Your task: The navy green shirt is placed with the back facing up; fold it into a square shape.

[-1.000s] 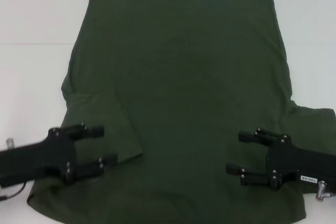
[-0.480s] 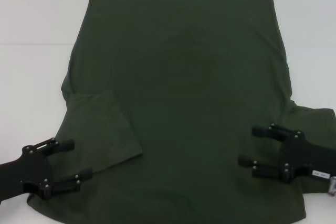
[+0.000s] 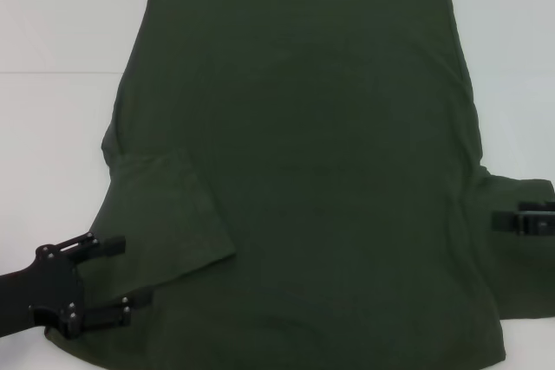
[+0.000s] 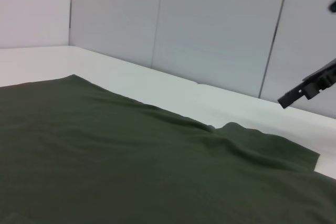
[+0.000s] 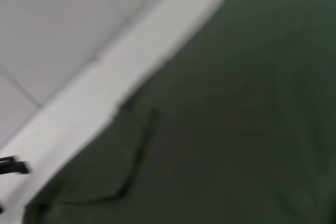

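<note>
The navy green shirt (image 3: 312,171) lies flat on the white table (image 3: 52,127), plain back up, its sleeves toward me. Its left sleeve (image 3: 165,214) is folded inward onto the body. The right sleeve (image 3: 520,275) still lies spread out to the side. My left gripper (image 3: 121,276) is open over the shirt's near-left corner, holding nothing. My right gripper (image 3: 525,219) shows only at the picture's right edge, above the right sleeve. The left wrist view shows the shirt (image 4: 131,166) and the far-off right gripper (image 4: 307,85).
Bare white table surrounds the shirt on the left, far side and right. Grey wall panels (image 4: 210,30) stand behind the table. The right wrist view shows the shirt (image 5: 226,129) with its folded sleeve (image 5: 105,171), blurred.
Both arms have drawn back outward from the shirt. The left gripper moved toward the near-left corner, the right gripper slid right until almost out of view. The shirt has not moved.
</note>
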Controlling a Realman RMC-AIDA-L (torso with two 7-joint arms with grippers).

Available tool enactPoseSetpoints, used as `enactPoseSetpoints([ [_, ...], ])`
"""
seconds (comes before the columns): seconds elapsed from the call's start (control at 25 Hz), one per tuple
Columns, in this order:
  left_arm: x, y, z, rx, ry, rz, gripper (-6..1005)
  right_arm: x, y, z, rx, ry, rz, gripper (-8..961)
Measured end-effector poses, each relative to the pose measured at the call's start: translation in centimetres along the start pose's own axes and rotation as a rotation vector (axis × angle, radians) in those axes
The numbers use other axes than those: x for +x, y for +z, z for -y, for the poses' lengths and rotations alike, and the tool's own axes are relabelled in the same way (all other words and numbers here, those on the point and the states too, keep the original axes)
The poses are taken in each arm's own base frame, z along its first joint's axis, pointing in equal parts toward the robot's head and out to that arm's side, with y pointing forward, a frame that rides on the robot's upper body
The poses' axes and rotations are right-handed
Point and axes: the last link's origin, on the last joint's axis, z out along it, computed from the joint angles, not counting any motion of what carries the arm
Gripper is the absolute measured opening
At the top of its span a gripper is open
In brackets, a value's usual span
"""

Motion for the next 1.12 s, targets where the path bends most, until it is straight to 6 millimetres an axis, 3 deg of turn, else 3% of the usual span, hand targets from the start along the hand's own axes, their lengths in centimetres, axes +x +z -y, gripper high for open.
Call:
enactPoseSetpoints([
  [0.2,0.1,-0.1,-0.1,-0.013,0.014,0.003,860,-1.2,-1.6,1.1,0.150,0.283,-0.186,894],
  [0.48,0.2,0.2,0.1,-0.026,0.030,0.028,860,-1.2,-3.8,2.8,0.307,0.506,-0.225,894],
  [0.68,0.1,0.3,0.2,-0.025,0.036,0.040,859,-0.5,-4.3,3.9,0.398,0.547,-0.239,894],
  [1.12,0.2,0.3,0.1,-0.021,0.037,0.035,859,0.4,-2.6,4.9,0.398,0.556,-0.253,895],
])
